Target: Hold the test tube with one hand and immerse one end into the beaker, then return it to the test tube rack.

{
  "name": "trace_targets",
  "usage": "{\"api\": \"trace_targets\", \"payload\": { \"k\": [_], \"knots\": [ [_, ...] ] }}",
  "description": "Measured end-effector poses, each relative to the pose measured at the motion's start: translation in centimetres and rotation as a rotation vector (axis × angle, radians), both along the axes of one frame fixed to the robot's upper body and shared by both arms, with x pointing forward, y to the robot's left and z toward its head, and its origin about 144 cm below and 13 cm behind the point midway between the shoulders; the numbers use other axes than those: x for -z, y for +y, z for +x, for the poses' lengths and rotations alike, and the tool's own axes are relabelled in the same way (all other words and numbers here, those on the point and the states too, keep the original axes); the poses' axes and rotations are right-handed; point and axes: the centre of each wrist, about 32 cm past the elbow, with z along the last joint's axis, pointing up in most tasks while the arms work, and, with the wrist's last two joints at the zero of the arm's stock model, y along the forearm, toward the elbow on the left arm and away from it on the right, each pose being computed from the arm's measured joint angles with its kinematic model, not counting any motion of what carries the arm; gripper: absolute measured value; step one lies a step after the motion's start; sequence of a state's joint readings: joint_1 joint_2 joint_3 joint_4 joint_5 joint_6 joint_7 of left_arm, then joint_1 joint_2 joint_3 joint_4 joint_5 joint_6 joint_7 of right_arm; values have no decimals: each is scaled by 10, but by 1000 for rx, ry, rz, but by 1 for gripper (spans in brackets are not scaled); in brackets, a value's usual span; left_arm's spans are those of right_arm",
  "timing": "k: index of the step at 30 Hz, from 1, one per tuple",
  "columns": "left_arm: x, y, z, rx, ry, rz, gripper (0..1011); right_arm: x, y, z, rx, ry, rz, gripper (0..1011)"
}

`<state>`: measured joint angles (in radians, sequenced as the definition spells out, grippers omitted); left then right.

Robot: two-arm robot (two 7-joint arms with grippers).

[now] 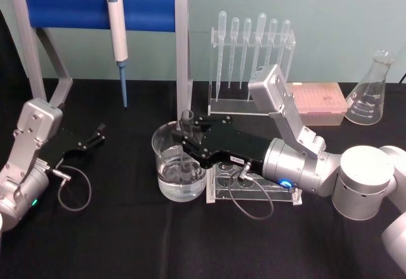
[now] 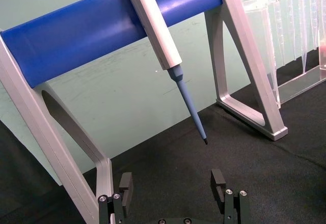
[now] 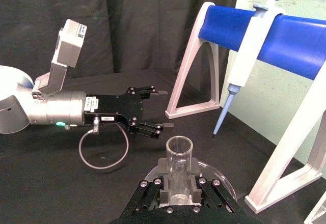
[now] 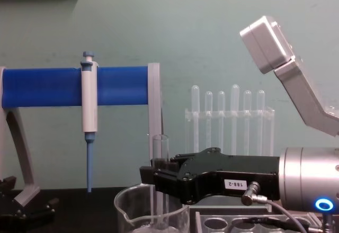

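Black cloth covers the tabletop [image 1: 127, 241], and the largest thing on it, a grey-legged stand with a thick blue bar [image 1: 76, 7], carries a white-and-blue pipettor [image 1: 117, 25] at the back left. Nearer the middle stands the wide clear glass beaker [image 1: 166, 165] with water in its bottom, and just to its right lies a clear rack with round holes [image 1: 254, 193].

Over that rack reaches the right hand [image 1: 188, 141], black on a silver-grey wrist, its fingers clamped on the long clear glass test tube [image 4: 159, 153]. The tube stands upright inside the beaker, open rim above the hand and lower end down near the water, though whether it is actually wetted cannot be told.

The dip seems to be in hand. To do it well, I would keep the tube vertical and clear of the beaker wall, lower it slowly until the rounded end is under the surface, then lift straight up before swinging back toward the rack.

The left hand [image 1: 94, 136] is held above the cloth well to the left, fingers apart and empty.
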<state>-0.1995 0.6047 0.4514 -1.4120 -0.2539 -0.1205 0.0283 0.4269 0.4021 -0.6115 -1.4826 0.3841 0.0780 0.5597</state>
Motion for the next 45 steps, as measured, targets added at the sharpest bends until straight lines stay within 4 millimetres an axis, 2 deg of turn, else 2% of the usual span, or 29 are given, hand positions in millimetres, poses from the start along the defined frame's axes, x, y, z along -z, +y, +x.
{"api": "trace_targets", "payload": {
  "k": [45],
  "knots": [
    [0,0,0,0,0,0,1000,0,0,0,0,0,0,225]
  ]
}}
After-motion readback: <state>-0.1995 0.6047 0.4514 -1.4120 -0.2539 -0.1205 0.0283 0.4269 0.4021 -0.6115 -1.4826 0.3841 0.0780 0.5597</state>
